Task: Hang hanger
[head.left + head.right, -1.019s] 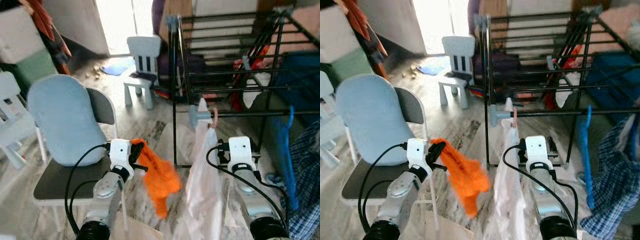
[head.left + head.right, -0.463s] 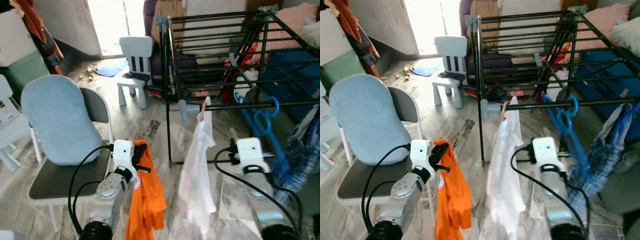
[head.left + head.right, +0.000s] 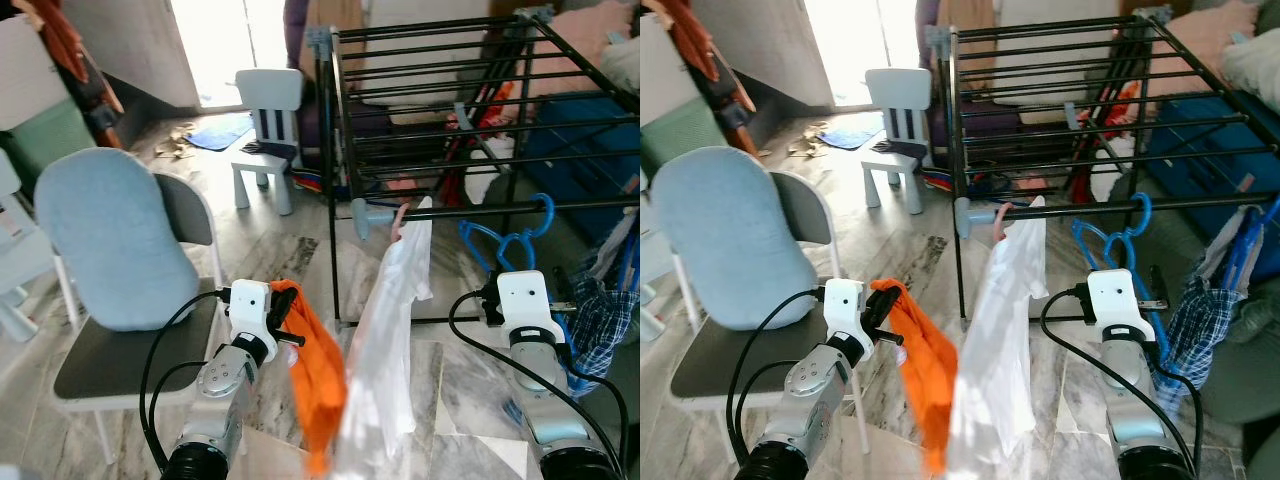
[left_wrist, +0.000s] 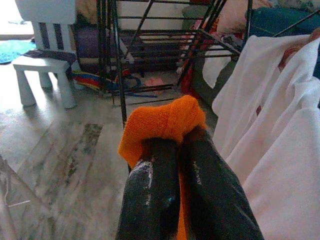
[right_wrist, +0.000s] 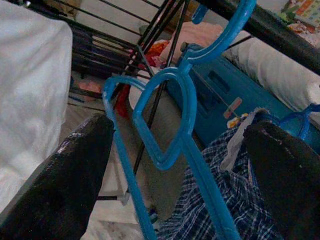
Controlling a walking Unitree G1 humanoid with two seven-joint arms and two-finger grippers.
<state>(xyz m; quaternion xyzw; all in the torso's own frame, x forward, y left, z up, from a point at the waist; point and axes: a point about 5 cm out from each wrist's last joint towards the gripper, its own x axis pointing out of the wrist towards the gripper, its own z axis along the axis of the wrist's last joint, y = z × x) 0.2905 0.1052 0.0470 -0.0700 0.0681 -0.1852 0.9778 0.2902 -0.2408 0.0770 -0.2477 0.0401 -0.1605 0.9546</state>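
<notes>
Reaching forward toward the black drying rack (image 3: 450,90), I hold both arms out low in front of me, forearms roughly level. My right gripper (image 5: 175,165) sits just below the rack's front rail (image 3: 500,209), its two black fingers (image 5: 65,170) spread wide with the blue hanger (image 5: 172,120) between them, touching neither. That hanger has a heart-shaped neck, and its hook is over the front rail; a blue checked garment (image 3: 598,315) hangs to the right of it, beyond my right wrist. A white shirt (image 3: 392,340) hangs from the same rail near the rack's left front corner, between my two arms. My left gripper (image 4: 177,150) is to the left of the rack, fingers pressed together and pinching an orange cloth (image 3: 318,375) that droops below it. A grey chair with a blue cushion (image 3: 110,240) stands further left of the rack.
</notes>
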